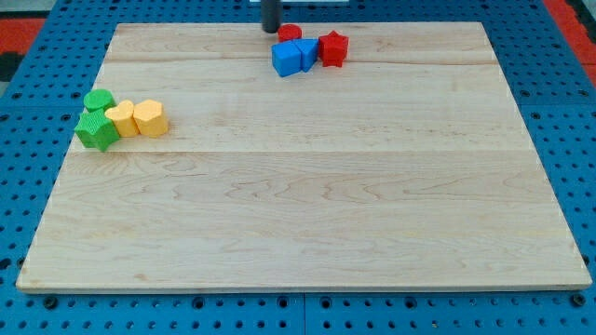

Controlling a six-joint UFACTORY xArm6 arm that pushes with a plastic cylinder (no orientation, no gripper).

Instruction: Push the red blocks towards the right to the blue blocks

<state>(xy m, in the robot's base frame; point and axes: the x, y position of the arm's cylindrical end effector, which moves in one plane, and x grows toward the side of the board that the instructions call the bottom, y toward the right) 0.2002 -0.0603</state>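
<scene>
Nearest the camera runs the pale wooden table (307, 233), its front edge low in the view and its grain running across; it rests on a blue pegboard (559, 121) that shows on every side. Toward the view's left sits a tight group of four blocks. A green cylinder-like block (99, 100) is at the back, with a green star-like block (97, 131) just in front of it, the two touching. To their right are two yellow blocks, one heart-shaped (122, 118) and one hexagonal (150, 118), pressed side by side, the first touching the green pair.

Well apart from these, near the view's top and a little right of centre, lies the cluster that matters for the task. Two blue blocks stand together: a blue cube-like block (287, 59) on the left and a blue wedge-like block (307, 52) against its right side (their exact shapes are hard to make out). A red star-like block (333, 48) touches the blue pair on the right. Another red block (290, 33), rounded, sits just behind the blue ones, touching them.

My tip (271, 30) is at the table's far edge, just left of the rounded red block and seemingly touching it. The arm carries a plain dark rod, so it has no fingers to be wide or narrow, and holds nothing.
</scene>
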